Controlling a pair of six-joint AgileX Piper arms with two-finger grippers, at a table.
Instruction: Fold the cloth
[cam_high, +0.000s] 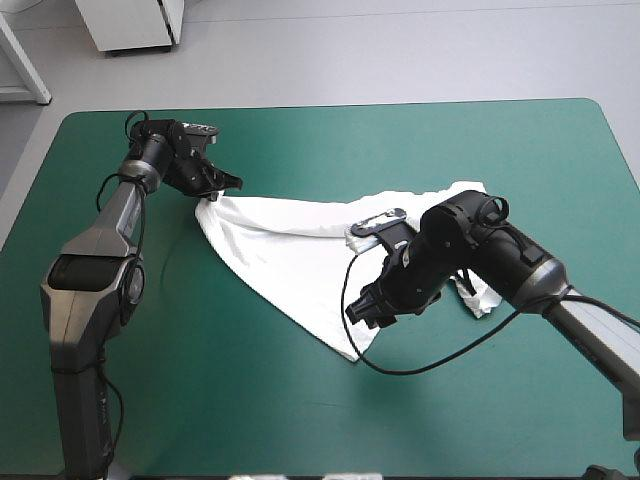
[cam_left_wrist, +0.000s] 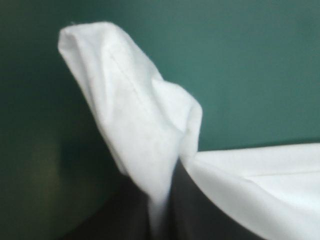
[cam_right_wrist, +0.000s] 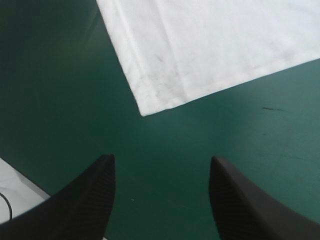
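- We find the T-shirt (cam_high: 290, 250) near the middle of the teal-green surface (cam_high: 200, 400). It is partly spread in a rough triangle, and its far right part lies rumpled beside the right arm.
- Our left claw (cam_high: 212, 192) sits at the shirt's left corner. The left wrist view shows its black fingers all but together, clamped on the cloth, with a flap of white standing up between them.
- Our right claw (cam_right_wrist: 162, 162) hangs over the surface with its fingers apart and nothing between them. A near corner of the shirt lies flat just ahead of it.
- We judge the step in hand to be taking hold of two corners so the shirt can be stretched out or laid over. One corner is gripped; the second is not yet.
- The next move, as we see it, is to lower the right claw onto that corner. It should straddle the hem and pinch only the layers wanted.
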